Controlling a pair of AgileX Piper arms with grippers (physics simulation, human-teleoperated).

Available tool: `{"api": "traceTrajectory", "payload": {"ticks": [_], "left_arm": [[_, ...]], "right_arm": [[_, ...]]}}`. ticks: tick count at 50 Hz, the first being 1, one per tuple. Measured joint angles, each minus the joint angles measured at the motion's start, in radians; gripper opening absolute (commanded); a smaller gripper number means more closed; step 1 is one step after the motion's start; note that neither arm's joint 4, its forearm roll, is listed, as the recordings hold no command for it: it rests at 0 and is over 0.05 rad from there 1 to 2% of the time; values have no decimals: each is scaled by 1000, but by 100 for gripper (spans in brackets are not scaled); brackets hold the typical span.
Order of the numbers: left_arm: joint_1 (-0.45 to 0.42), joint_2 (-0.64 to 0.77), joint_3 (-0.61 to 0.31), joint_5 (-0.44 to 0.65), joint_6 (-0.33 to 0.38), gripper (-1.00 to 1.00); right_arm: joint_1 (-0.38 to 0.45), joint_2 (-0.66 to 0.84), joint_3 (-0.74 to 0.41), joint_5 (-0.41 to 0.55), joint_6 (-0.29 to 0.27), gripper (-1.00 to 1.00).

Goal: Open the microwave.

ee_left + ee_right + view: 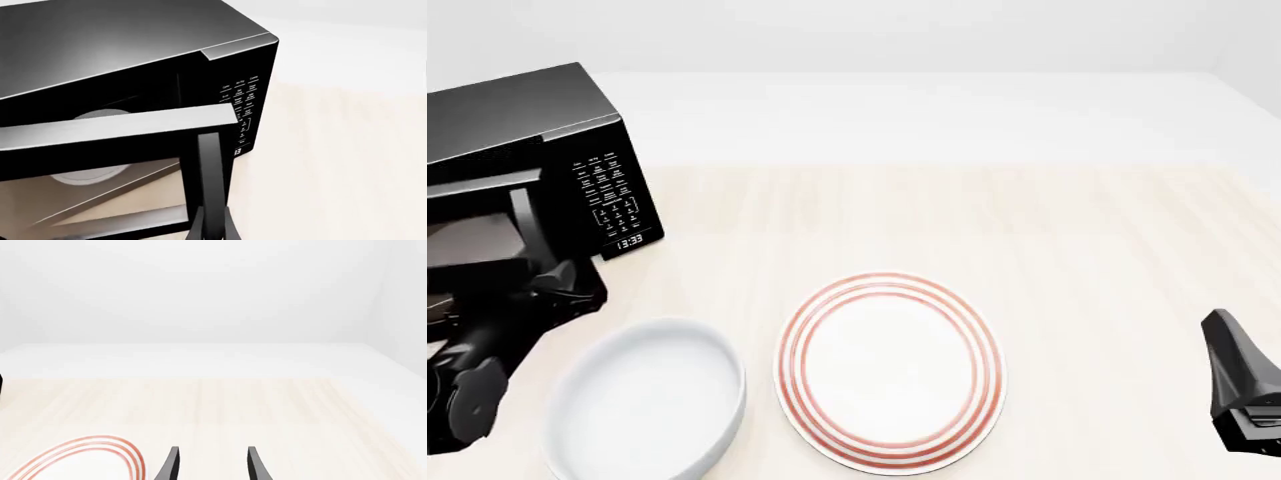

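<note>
At the desk's (1068, 230) far left the microwave (521, 110) is sitting with its door partly swung out, and your left claw (212, 225) is pinching the stiff vertical bar handle (208, 170), likely the soundest hold on this heavy, rigid box, while your right claw (210, 465) is hanging open and empty.

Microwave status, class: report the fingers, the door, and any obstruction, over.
Left gripper fingers shut on the vertical bar handle. Right gripper open, idle. Large black box-shaped microwave: door partly open. Nothing blocking the door's swing.
</note>
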Motion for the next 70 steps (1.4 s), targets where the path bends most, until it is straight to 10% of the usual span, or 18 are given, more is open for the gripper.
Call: {"api": "traceTrajectory", "payload": {"ticks": [70], "left_arm": [[-8, -361, 234, 221, 60, -100]], "right_arm": [[0, 0, 0, 0, 0, 100]]}}
